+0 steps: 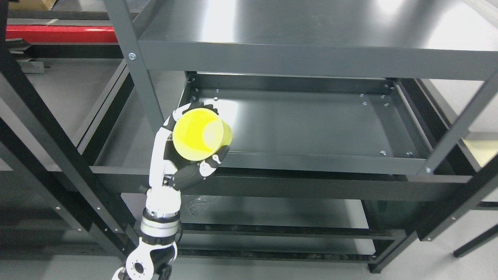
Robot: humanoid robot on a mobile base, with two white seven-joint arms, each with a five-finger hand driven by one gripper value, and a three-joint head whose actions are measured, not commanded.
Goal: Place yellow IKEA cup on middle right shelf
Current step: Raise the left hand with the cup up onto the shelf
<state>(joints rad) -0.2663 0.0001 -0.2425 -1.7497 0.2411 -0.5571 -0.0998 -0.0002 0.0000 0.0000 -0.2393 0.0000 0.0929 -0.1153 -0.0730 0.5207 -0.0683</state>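
My left hand [192, 136] rises from the bottom left on a white and black arm and is shut on a yellow cup [201, 134]. The cup is tipped on its side, its open mouth facing the camera. It hangs just in front of the front left corner of the middle shelf [311, 124] of a dark grey metal rack. The thumb [210, 165] curls under the cup and the fingertips [198, 105] show above its rim. The right arm is out of view.
The top shelf [311, 35] overhangs the middle one. A grey upright post [142, 74] stands just left of the hand. A lower shelf [280, 212] lies beneath. Black rack frames [46, 128] cross the left side and another post [459, 128] slants at the right.
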